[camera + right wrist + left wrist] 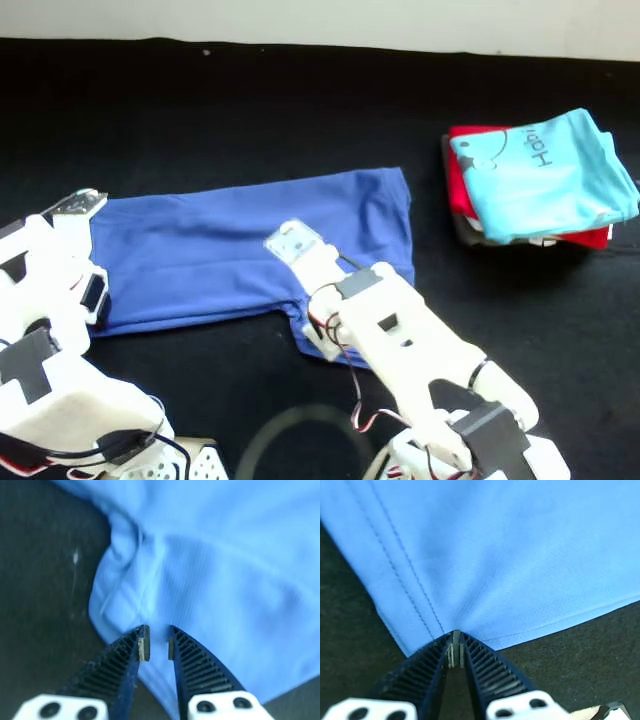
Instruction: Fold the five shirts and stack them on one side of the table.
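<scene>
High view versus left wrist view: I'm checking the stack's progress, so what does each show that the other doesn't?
Only the high view: the folded stack at the far right of the black table, with a teal shirt on top, and the right gripper over the blue shirt.
Only the left wrist view: the left gripper close up, jaws shut on the shirt's stitched edge.
Both: the blue shirt and the table.

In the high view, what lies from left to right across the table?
Left gripper at the shirt's edge → blue shirt spread out → stack of folded shirts, teal one on top.
</scene>
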You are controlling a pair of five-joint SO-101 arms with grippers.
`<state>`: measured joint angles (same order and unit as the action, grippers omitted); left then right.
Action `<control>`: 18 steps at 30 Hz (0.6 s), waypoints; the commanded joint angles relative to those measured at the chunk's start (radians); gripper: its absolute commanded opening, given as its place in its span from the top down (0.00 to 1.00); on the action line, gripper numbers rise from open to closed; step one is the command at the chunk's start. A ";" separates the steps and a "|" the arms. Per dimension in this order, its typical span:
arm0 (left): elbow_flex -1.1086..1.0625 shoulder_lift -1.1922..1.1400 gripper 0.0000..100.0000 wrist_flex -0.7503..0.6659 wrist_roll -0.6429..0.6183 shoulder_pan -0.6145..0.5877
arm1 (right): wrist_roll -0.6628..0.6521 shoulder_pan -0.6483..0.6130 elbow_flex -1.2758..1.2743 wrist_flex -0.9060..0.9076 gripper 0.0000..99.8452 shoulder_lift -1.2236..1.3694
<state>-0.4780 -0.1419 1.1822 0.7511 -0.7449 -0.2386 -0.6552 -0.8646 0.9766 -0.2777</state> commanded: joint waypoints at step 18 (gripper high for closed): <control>0.012 0.199 0.99 0.101 0.006 0.027 | -0.230 -0.018 -0.226 0.031 0.80 -0.260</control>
<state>-0.4795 0.0146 1.2743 0.7526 -0.7296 -0.4549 -0.6644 -1.0579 1.0564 -0.5125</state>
